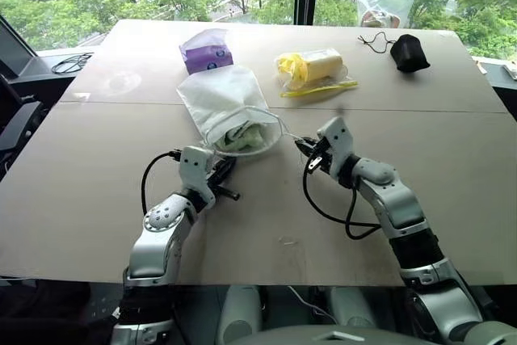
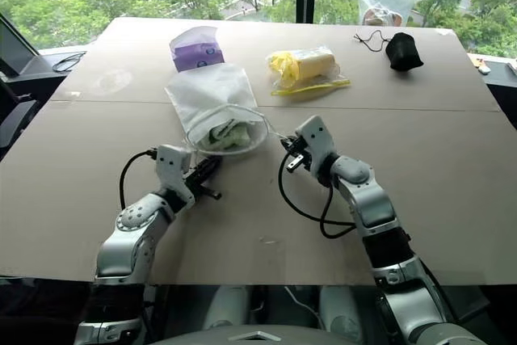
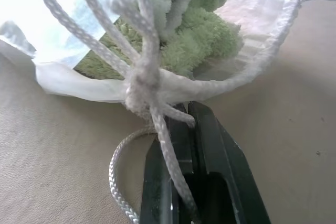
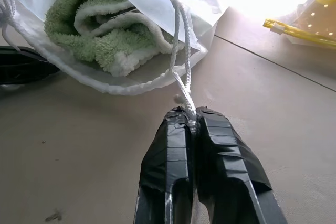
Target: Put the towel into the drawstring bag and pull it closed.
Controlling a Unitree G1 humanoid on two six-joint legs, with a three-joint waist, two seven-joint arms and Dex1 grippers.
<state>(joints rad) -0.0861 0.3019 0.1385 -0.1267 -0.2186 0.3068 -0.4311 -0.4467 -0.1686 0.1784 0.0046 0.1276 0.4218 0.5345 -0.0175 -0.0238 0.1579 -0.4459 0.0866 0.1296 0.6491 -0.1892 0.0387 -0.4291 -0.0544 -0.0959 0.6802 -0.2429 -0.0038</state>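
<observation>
Towel [image 4: 100, 32] is sitting inside the drawstring bag [image 1: 220, 94], mouth still gaping toward me on the worktop [image 1: 97, 183]. I'm holding the left pincer [image 1: 224, 171] clamped on the knotted left cord [image 3: 144, 85] and the right pincer [image 1: 309, 149] clamped on the right cord [image 4: 181, 77]. Bag mouth is lying between them, so I'm judging the close needs pulling outward, opposite ways, across the bag's long axis.

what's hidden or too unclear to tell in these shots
- Towel: its far end, covered by the drawstring bag, both wrist views.
- Left gripper: base cut off by the left wrist view's edge.
- Purple pack: print too small, head views.
- Black pouch: contents unseen.
</observation>
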